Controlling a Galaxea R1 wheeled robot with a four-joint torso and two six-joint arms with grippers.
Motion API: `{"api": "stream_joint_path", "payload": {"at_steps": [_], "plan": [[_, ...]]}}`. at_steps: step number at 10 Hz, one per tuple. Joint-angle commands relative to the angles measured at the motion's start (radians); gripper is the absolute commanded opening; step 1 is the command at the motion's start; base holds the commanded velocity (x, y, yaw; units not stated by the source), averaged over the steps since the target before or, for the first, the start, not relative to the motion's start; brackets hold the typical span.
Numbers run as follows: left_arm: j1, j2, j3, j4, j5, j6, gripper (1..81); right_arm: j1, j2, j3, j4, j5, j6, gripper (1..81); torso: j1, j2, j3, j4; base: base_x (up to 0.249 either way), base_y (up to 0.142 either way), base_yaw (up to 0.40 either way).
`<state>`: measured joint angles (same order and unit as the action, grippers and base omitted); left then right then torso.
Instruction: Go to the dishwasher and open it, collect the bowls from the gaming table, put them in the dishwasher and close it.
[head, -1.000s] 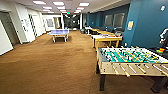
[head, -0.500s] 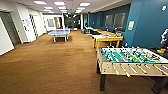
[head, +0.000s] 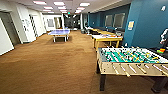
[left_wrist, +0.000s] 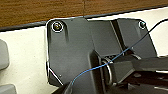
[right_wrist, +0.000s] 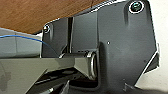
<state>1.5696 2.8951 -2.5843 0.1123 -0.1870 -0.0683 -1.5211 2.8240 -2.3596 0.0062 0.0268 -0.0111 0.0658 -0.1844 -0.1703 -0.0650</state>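
Bowls can't be made out from the head view; the white-topped, yellow-rimmed gaming table (head: 107, 37) stands well down the room by the blue wall (head: 147, 25), beyond the foosball table (head: 130, 58) near on the right. Brown carpet (head: 50, 65) lies open, suiting a drive. A ping-pong table (head: 60, 32) stands far off. In both wrist views the robot's dark plate sits against a pale surface; I cannot tell whether either gripper is apart or together.

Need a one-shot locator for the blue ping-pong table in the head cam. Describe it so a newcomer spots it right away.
Start from the foosball table with the green field, close on the right, and look across the brown carpet toward the far left of the hall. The ping-pong table stands there alone in the open floor. Its flat blue top sets it apart from the yellow-rimmed tables lined up along the blue wall.
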Motion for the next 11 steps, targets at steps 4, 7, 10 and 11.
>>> {"api": "stream_joint_path", "payload": {"at_steps": [4, 7, 10, 11], "plan": [[-0.036, -0.005, 0.001, 0.003, 0.049, 0.001, 81.1, 0.043, 0.007, -0.022, -0.009, -0.054, -0.003, 81.1, 0.0, 0.0, 0.0, 0.0, 0.0, 0.0, 0.0], [-0.038, -0.005, 0.001, 0.001, 0.047, -0.001, 81.1, 0.04, 0.031, -0.049, -0.011, -0.054, -0.003, 81.1, 0.0, 0.0, 0.0, 0.0, 0.0, 0.0, 0.0], [-0.038, -0.006, 0.001, 0.0, 0.047, -0.001, 81.1, 0.037, 0.036, -0.053, -0.012, -0.054, -0.003, 81.1, 0.0, 0.0, 0.0, 0.0, 0.0, 0.0, 0.0], [-0.038, -0.006, 0.001, 0.0, 0.047, -0.001, 81.1, 0.035, 0.036, -0.053, -0.012, -0.054, -0.003, 81.1, 0.0, 0.0, 0.0, 0.0, 0.0, 0.0, 0.0]]}}
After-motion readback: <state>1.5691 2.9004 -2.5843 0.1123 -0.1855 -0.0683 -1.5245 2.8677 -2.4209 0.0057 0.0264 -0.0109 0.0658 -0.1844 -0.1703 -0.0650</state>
